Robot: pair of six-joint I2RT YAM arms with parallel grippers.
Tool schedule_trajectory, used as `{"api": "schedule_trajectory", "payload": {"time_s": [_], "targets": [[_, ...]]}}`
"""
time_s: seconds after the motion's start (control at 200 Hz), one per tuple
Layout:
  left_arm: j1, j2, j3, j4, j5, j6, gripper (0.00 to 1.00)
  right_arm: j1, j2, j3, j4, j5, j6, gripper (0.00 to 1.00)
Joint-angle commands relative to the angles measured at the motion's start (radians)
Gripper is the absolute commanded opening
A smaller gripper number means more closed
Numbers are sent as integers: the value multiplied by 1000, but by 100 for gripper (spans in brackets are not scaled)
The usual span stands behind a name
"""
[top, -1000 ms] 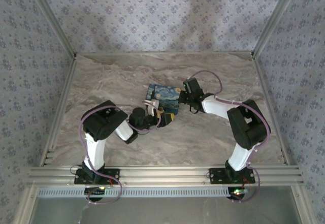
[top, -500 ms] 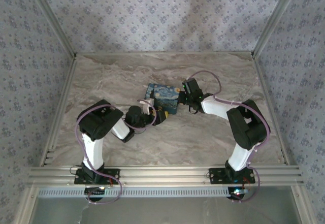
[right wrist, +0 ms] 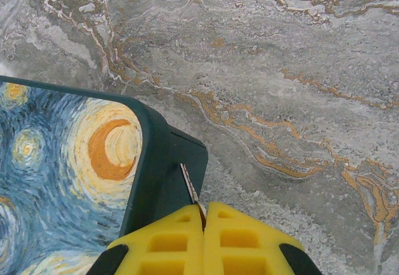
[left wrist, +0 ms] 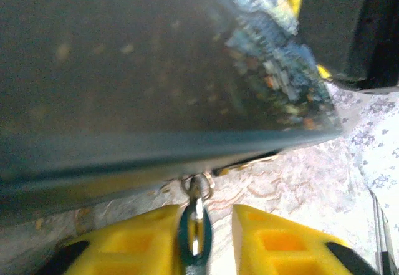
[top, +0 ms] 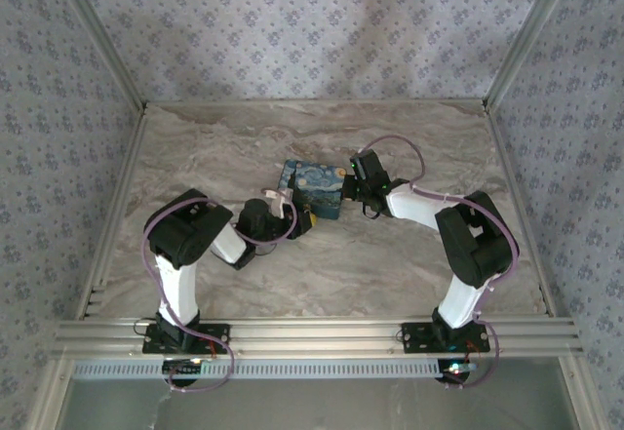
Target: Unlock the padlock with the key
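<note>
Right gripper pinches a thin metal blade at the blue starry-painted tin's corner. Can't tell the left gripper's grip. The angled blade might skid off the tin.

A marble-patterned table, veined in grey, cream and rust, carries a blue tin painted with a swirling night sky. The tin lies flat near the table's middle, bare stone-look surface spreading around the tin on every side.
</note>
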Motion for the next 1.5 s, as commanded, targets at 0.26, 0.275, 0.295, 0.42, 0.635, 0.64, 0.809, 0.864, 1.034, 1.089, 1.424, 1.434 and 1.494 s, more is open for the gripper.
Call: {"api": "schedule_trajectory", "payload": {"time_s": [0.26, 0.275, 0.295, 0.42, 0.635, 0.64, 0.809, 0.864, 1.034, 1.089, 1.424, 1.434, 1.494], "targets": [[20, 18, 5, -211, 55, 12, 11, 7, 0, 9, 7, -11, -17, 0], [20, 18, 6, -214, 56, 11, 11, 7, 0, 9, 7, -10, -18, 0], [20, 17, 8, -220, 58, 13, 10, 7, 0, 9, 7, -11, -18, 0], [20, 9, 10, -242, 65, 6, 9, 6, 3, 13, 8, -14, -22, 0], [17, 4, -2, -243, 57, -17, 8, 1, 22, 43, 1, -23, -29, 0], [16, 4, -2, -242, 57, -17, 8, 1, 22, 44, 0, -22, -30, 0], [6, 0, -17, -231, 37, -41, 8, 1, 46, 81, -8, -33, -40, 0], [-1, 0, -20, -232, 29, -50, 8, 1, 55, 93, -12, -37, -44, 0], [-31, -6, -18, -239, 3, -64, 9, 1, 86, 135, -21, -46, -52, 0], [-38, -6, -15, -240, -4, -67, 9, 1, 99, 150, -26, -50, -55, 0], [-48, -7, -2, -251, -28, -100, 9, -10, 124, 185, -47, -64, -68, 0], [-48, -8, -1, -252, -29, -101, 9, -11, 123, 185, -47, -64, -68, 0], [-49, -10, 2, -258, -36, -101, 9, -14, 118, 179, -46, -66, -69, 0]]}}
